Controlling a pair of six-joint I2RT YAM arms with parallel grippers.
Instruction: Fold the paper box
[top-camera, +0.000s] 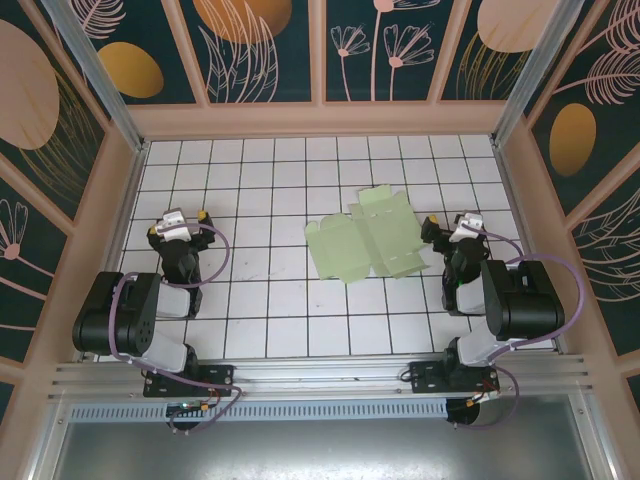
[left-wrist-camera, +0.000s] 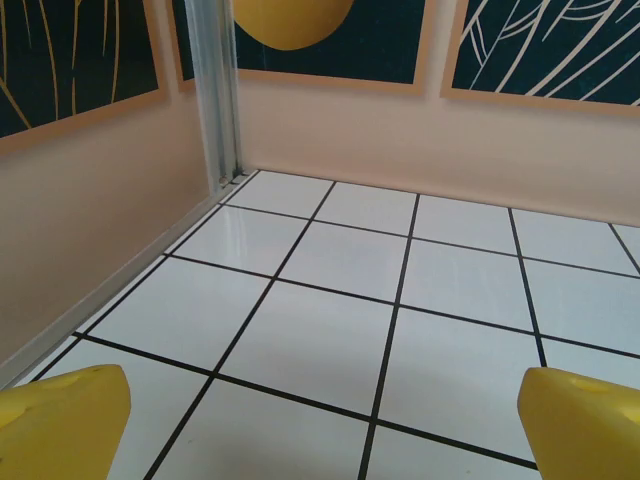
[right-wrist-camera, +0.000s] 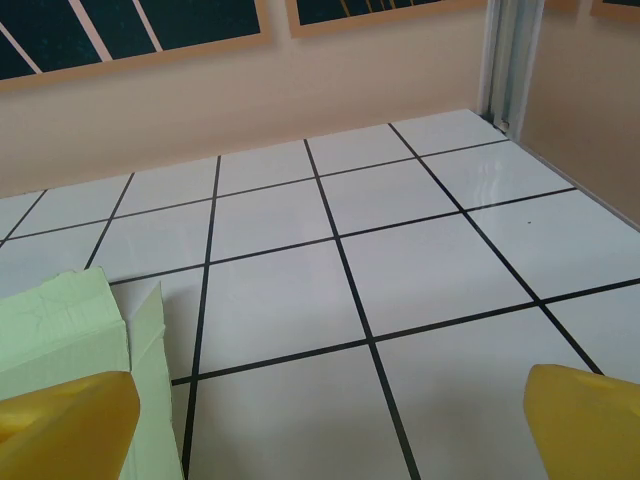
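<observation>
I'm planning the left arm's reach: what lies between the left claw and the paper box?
Bare white floor tiles, nothing else, between the left claw and the paper box, as the top view shows.

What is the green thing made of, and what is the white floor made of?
The paper box looks like thin matte card: pale green, with fold creases and cut flaps. The floor looks like glossy white tile, with dark lines between the squares and shiny reflections on it; it could be a smooth printed board instead.
</observation>
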